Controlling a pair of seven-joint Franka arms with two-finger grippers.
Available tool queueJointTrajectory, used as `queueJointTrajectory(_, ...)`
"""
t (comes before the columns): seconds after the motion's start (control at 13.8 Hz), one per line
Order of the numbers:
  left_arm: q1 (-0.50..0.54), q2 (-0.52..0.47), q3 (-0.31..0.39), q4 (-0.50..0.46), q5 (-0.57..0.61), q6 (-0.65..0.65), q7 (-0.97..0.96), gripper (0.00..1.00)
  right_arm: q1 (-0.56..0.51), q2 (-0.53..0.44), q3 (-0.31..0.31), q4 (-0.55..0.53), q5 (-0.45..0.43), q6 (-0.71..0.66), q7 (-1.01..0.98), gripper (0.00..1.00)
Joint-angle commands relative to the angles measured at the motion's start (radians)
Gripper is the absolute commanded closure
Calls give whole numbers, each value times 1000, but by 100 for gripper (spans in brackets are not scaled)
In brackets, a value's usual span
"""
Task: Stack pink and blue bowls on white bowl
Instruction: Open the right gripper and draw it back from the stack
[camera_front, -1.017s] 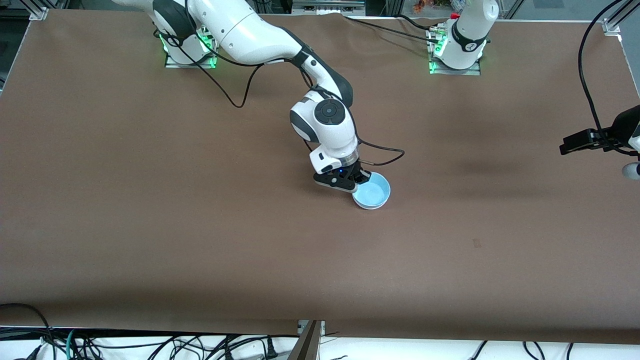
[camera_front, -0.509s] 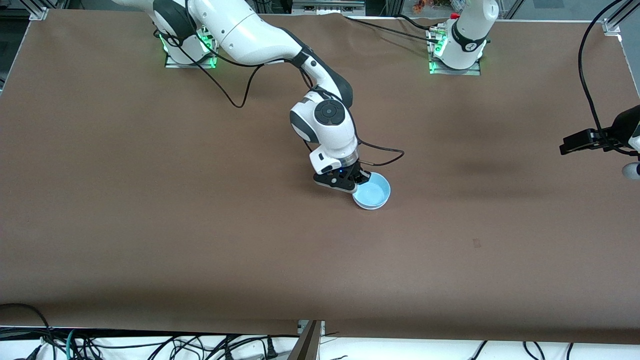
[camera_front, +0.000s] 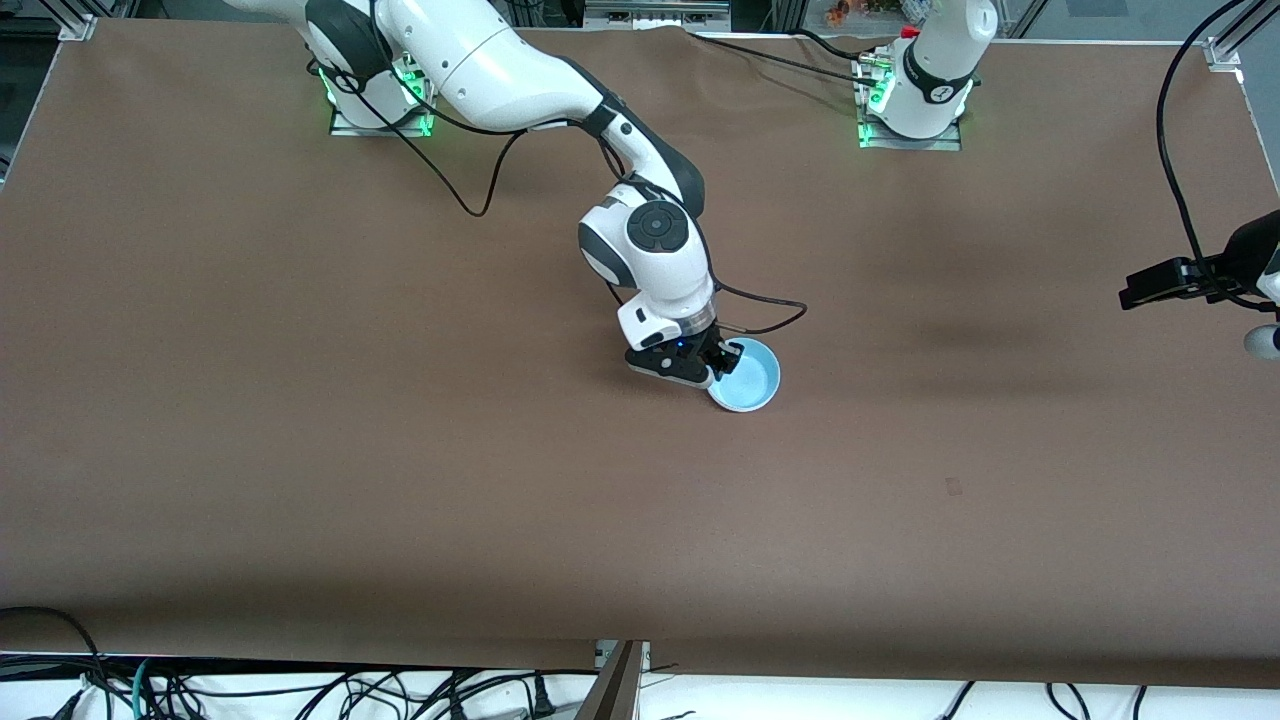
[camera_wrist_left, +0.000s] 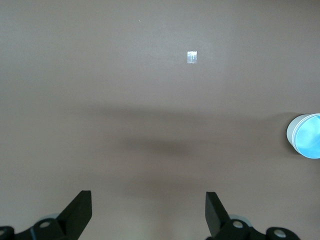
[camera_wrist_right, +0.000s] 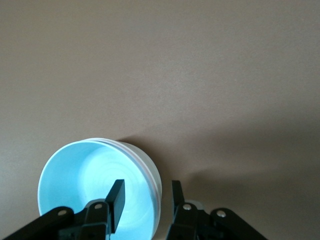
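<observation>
The light blue bowl (camera_front: 748, 378) sits on top of a stack near the table's middle. Pale rims of the bowls under it show at its outer edge (camera_wrist_right: 154, 175); I cannot tell pink from white there. My right gripper (camera_wrist_right: 146, 197) is low over the stack, open, with one finger inside the blue bowl (camera_wrist_right: 90, 190) and the other outside its rim, neither touching. My left gripper (camera_wrist_left: 147, 212) is open and empty, held high over the left arm's end of the table (camera_front: 1190, 278). The stack also shows in the left wrist view (camera_wrist_left: 306, 136).
A small tape mark (camera_front: 953, 487) lies on the brown table cover, nearer the front camera than the stack. The right arm's black cable (camera_front: 770, 312) loops beside the wrist. Loose cables hang along the table's near edge (camera_front: 300, 690).
The blue bowl sits slightly higher in the front view than before. The left arm has not moved.
</observation>
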Motion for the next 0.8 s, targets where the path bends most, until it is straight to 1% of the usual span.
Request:
queueJointTrajectory(0.0,6,2,-3,14,11,-16,24,0,-49,-2,15,82,-8,-118,-17,55)
queueJointTrajectory(0.07,6,2,-3,14,10,-16,24,0,-73,-16,21,125,-2,-193,-38,55)
queueJointTrajectory(0.22,3,2,-4,15,10,-18,23,0,-147,-63,70,173,20,-313,-95,55)
queueJointTrajectory(0.36,2,2,-4,15,11,-19,23,0,-243,-138,131,175,29,-411,-166,55)
queueJointTrajectory(0.58,3,5,-4,15,10,-19,23,0,-421,-241,225,175,31,-569,-340,55)
queueJointTrajectory(0.65,3,5,-4,15,11,-19,23,0,-479,-269,248,175,34,-615,-400,55)
queueJointTrajectory(0.73,3,5,-4,15,10,-19,23,0,-519,-298,254,175,34,-659,-455,55)
